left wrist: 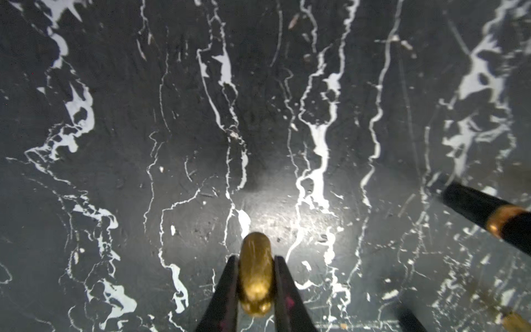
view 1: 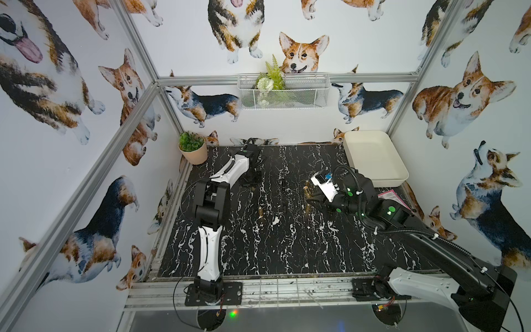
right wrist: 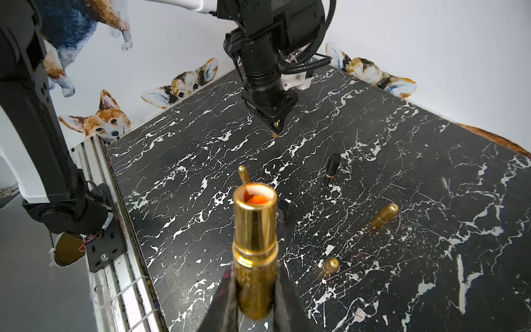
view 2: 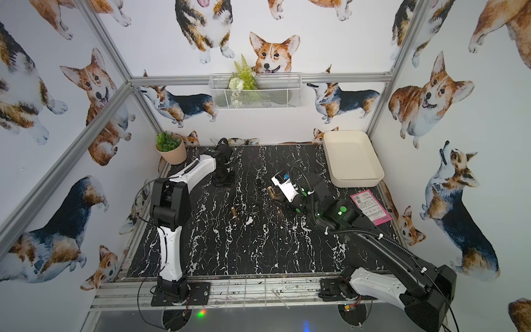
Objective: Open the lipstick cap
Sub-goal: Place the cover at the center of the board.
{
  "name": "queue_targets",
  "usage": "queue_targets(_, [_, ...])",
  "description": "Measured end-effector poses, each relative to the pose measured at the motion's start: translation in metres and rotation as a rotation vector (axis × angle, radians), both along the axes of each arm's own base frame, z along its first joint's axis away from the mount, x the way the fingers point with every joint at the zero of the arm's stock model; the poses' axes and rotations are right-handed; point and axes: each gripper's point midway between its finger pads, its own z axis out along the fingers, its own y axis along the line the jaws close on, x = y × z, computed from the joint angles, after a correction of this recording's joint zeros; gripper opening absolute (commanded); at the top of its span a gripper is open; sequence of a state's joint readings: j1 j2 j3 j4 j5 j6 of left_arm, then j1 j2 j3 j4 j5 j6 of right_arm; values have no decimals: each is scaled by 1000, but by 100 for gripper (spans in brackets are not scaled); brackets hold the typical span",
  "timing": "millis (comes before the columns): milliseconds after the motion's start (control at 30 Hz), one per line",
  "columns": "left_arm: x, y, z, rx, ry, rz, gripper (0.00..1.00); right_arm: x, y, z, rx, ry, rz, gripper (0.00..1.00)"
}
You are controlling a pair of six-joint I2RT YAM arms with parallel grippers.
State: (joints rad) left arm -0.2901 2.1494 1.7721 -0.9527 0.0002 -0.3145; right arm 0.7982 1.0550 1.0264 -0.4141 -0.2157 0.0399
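While both pincers grip, either half could slip

Although the cap looks already off, you hold two smooth gold parts well apart. Your left pincer (left wrist: 255, 260) is clamped on the rounded gold cap (left wrist: 255, 276), pointing down at the black marble worktop (left wrist: 143, 115); whether it touches is unclear. Your right pincer (right wrist: 254, 268) is clamped on the lipstick tube (right wrist: 254, 227), raised, its open mouth showing the orange stick. If you release the cap from any height, it may roll toward the loose gold lipstick (right wrist: 384, 215) and black lipstick (right wrist: 332, 168) nearby. If you tilt the tube or loosen the squeeze, the glossy barrel could slide out and smear.
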Motion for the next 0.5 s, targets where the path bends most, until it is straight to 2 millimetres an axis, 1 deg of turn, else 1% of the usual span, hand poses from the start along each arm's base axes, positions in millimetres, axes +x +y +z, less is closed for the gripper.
queue_targets(133, [4,13,-10,8,1,34,0,0,1,-2,6,10,-3,0])
queue_targets(267, [7,11,-16,-1,-5,35,0,1,3,-5,1,17,1,0])
queue_targets(467, [10,14,-25,4,0,43,0,-1,6,-7,-5,22,12,0])
queue_targets(500, [11,14,-25,3,-2,44,2,-1,7,-8,-5,23,12,0])
